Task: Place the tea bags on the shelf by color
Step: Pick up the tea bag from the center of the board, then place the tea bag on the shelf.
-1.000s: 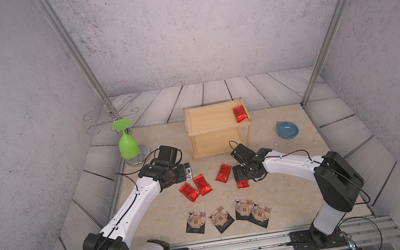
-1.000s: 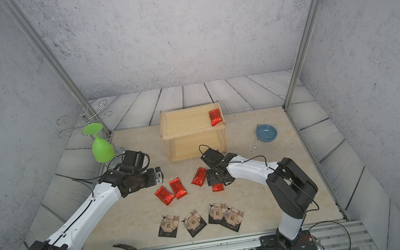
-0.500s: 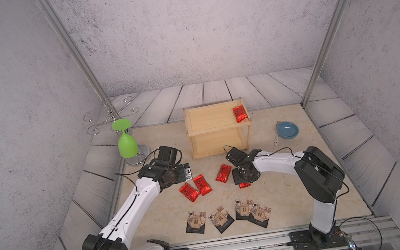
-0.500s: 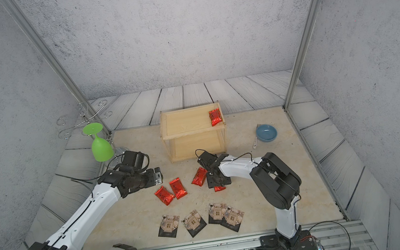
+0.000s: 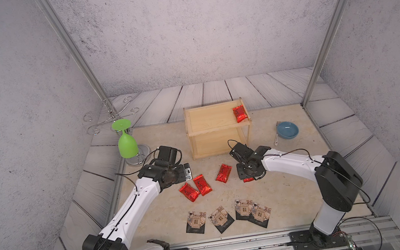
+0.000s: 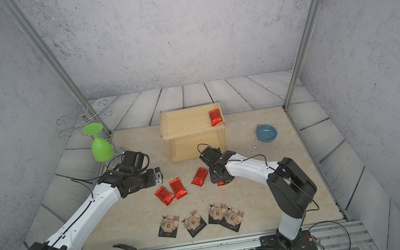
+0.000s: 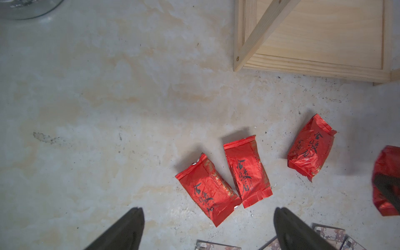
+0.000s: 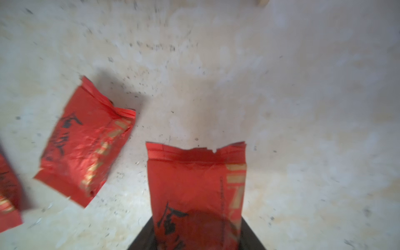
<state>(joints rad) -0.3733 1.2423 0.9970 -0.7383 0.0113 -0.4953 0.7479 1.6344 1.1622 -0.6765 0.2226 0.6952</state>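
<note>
Leftmost, green goblet [image 5: 127, 146]: smooth plastic, hung foot-up on a curled wire rack [image 5: 110, 117].

Left gripper [image 7: 207, 209]: two dark tapered fingers [image 7: 127, 229] spread wide, holding nothing and touching nothing, above the table [image 5: 158, 216], a matt beige marbled surface flecked with dark specks.

First sachet [image 5: 189, 192] and second sachet [image 5: 202, 184]: crinkled shiny red foil, pillow-shaped rectangles with crimped flat ends and black brush characters. They lie flat on the table side by side, touching at one corner, just ahead of the left fingertips.

Third sachet [image 5: 223, 173]: same make, lying apart from the pair, in front of the shelf.

Shelf [image 5: 216, 129]: pale bare wood, two rimmed boards on thin square posts, standing at the middle rear of the table.

Right gripper [image 8: 195, 226]: partly closed. Its dark fingers [image 8: 140, 240] flank the fourth sachet [image 8: 194, 188], one close against each long edge, with the crimped end reaching past the tips. The wrist view is blurred, so whether they press it cannot be told. In both top views only a red sliver shows under the gripper.

Fifth sachet [image 5: 240, 113]: flat on the shelf's top board, at its right end.

Black packets [image 5: 220, 218]: four flat squares with tan-and-grey patterned labels, in a row near the front edge. The two rightmost overlap.

Blue bowl [image 5: 287, 130]: round, glossy, far right, with a pale utensil [image 5: 277, 139] just beside it.
</note>
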